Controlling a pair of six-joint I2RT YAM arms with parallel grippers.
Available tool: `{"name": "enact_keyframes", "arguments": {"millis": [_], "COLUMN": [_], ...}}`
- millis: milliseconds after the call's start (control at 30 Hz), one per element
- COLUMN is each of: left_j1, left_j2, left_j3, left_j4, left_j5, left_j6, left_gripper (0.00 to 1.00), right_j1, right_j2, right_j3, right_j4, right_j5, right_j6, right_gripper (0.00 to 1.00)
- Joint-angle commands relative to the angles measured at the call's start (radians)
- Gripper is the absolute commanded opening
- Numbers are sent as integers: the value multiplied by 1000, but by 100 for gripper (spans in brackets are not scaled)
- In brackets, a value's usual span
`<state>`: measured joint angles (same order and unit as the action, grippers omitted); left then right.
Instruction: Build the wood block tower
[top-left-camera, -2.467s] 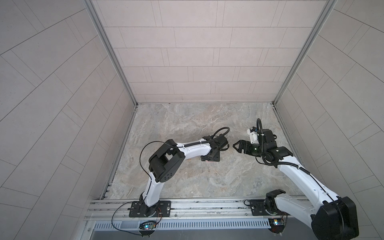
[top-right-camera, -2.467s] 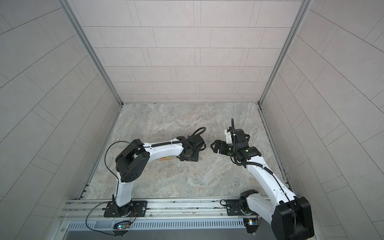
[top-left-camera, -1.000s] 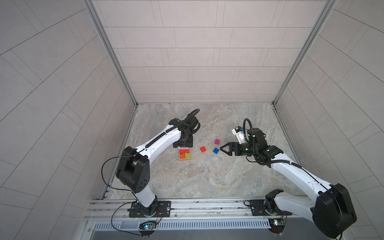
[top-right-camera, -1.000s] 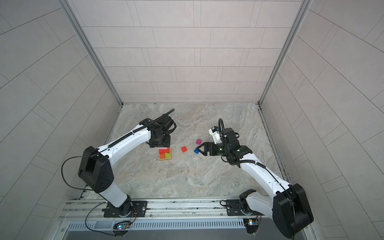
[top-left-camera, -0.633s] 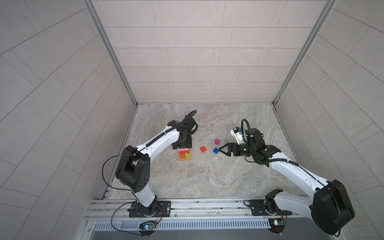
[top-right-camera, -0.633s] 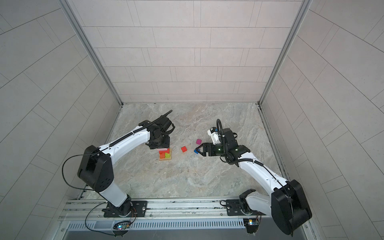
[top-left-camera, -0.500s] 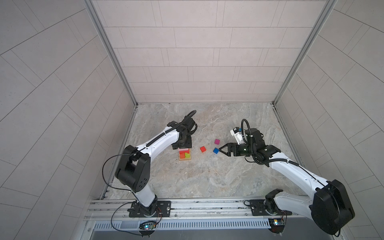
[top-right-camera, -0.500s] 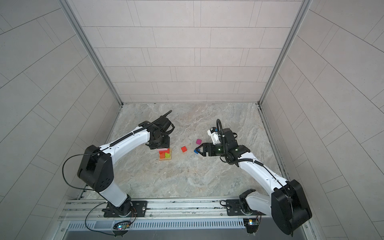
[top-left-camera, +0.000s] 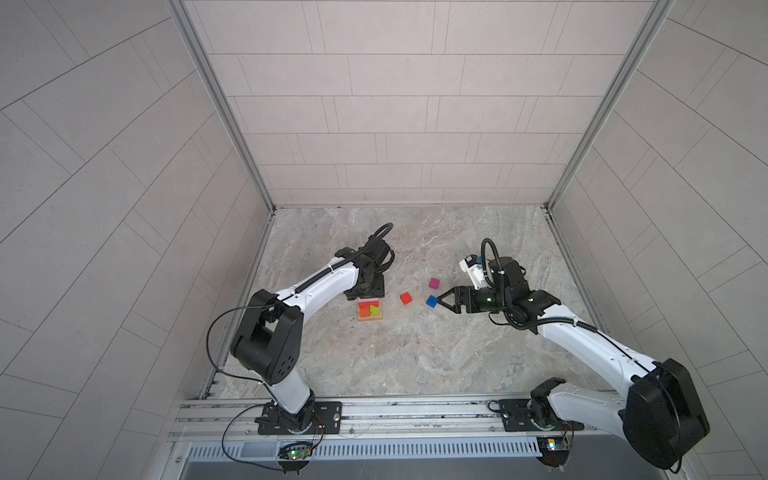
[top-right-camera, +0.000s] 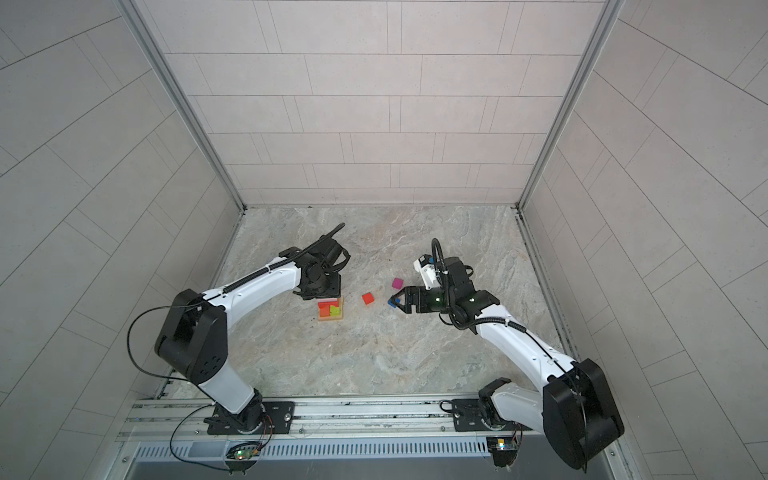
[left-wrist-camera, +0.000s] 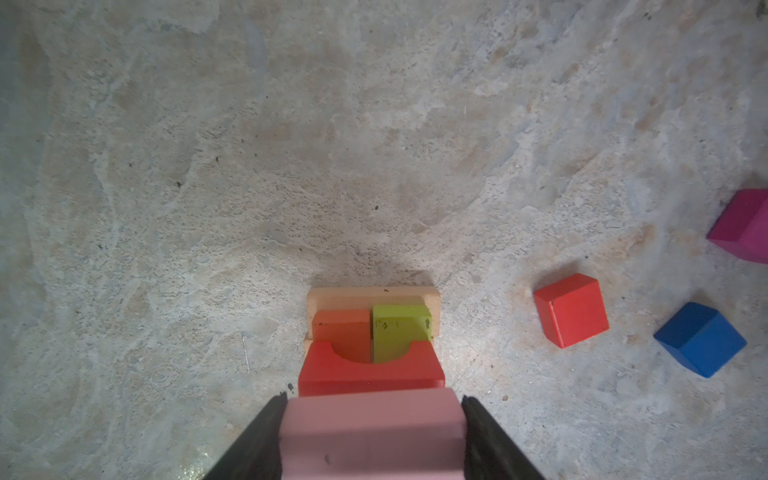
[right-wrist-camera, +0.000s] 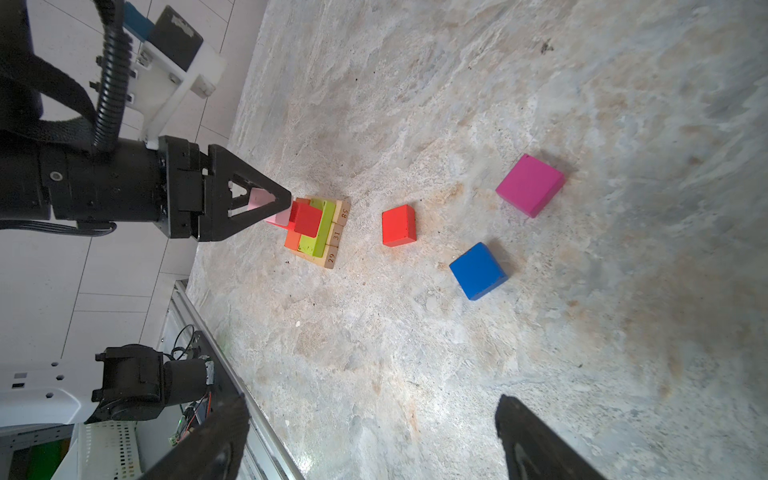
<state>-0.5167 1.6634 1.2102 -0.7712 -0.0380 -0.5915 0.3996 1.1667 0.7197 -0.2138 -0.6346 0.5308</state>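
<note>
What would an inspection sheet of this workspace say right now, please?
Surface: marbled table, a few dark specks.
Job's things: tower has tan bars lowest, orange block and lime block on them, red arch on top; red cube, blue cube and magenta cube lie apart on the table.
Clutter: nothing seen.
Hands: left hand shut on pink block at the arch, contact unclear; right hand open, empty, near the blue cube.
Cables: left cable and right cable loop clear of the blocks.
Surroundings: tiled walls, rail in front.
</note>
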Motion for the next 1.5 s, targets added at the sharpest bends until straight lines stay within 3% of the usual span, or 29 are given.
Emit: {"name": "enact_keyframes", "arguments": {"millis": [0, 1467], "left_j1": [9, 11], "left_j2": [-21, -33], "left_j3": [-23, -34], "left_j4": [19, 7], "left_j5": [-10, -8], "left_j6": [15, 2], "left_gripper": [56, 56], "right_j1": [7, 12], "right_j2": [3, 11], "right_j3": [27, 30], "right_j4": [-13, -27], "right_j5": [13, 21], "right_j6": [-9, -17], "right_gripper": [94, 94]}}
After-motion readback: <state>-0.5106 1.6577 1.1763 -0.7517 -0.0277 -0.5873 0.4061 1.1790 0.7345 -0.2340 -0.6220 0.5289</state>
